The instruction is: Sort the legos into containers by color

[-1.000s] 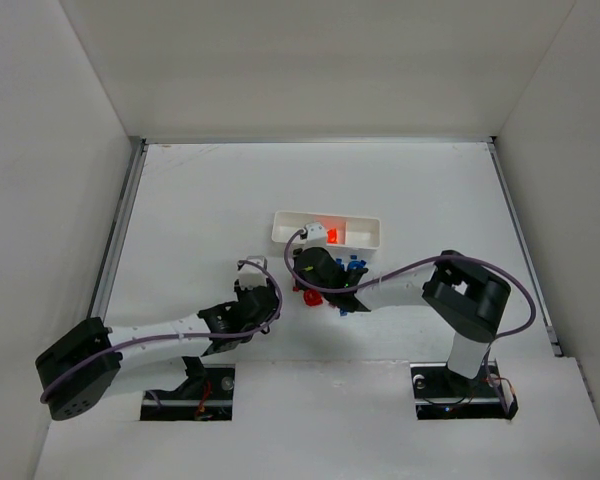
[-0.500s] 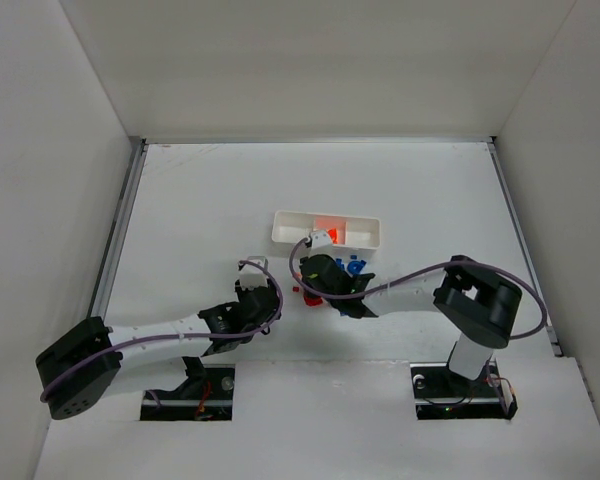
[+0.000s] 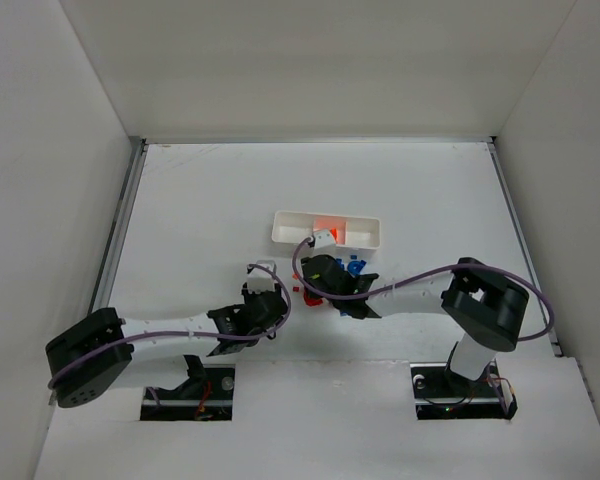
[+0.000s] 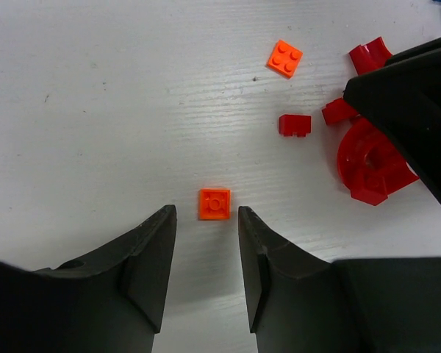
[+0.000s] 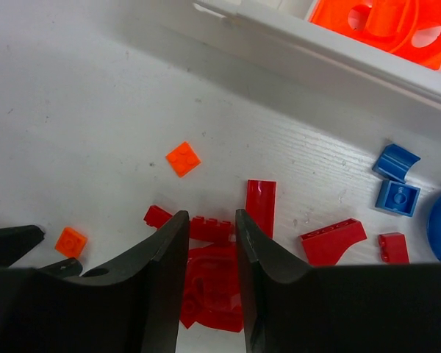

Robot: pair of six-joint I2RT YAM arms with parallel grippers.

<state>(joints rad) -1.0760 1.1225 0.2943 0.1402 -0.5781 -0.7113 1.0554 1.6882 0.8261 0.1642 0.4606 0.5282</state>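
Your table (image 3: pixel 180 220) is white, with white walls around it. Your right arm (image 3: pixel 420 292) lies low and reaches left, toward the middle of the table. Your left arm (image 3: pixel 170 335) lies low too and reaches right, so the two wrists are near each other.

The tray (image 3: pixel 290 228) sits past both wrists, its long side facing you. Its middle box holds orange pieces (image 5: pixel 382 22).

Your right gripper (image 5: pixel 210 217) points down at a heap of red legos (image 5: pixel 261 206). Its fingers are a little way apart and grip nothing. Your left gripper (image 4: pixel 204 215) is also parted and has nothing in it.

A flat orange square (image 4: pixel 214 204) lies on the table just past the gap in the left fingers. A second orange one (image 4: pixel 284 58) lies farther off. A red wheel (image 4: pixel 371 165) lies partly under the right gripper. A few blue legos (image 5: pixel 397 197) lie near the tray.
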